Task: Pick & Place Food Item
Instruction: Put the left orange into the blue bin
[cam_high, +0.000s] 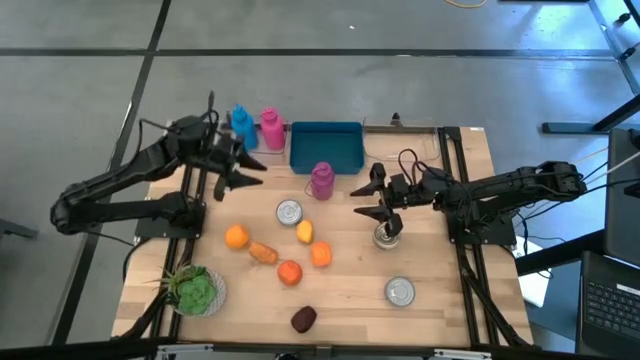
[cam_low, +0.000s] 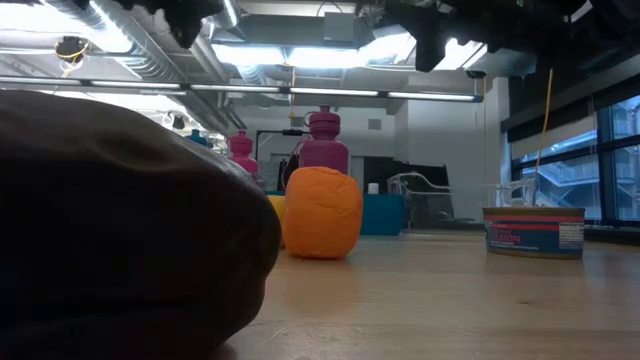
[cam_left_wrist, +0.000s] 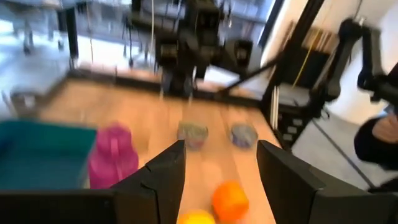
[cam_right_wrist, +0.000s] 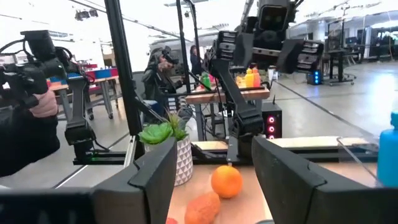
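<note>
The can (cam_low: 533, 232) on the desk (cam_low: 450, 300) carries a red-and-blue label — its lettering too small to read — no other text legible.

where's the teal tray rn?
High view: teal tray sits at the table's far edge, centre, right of the pink bottle, with the purple bottle just in front.

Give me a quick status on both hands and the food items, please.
Left hand open, up by the pink bottle. Right hand open, empty, beside a can. Orange, carrot untouched. Teal bin empty.
</note>
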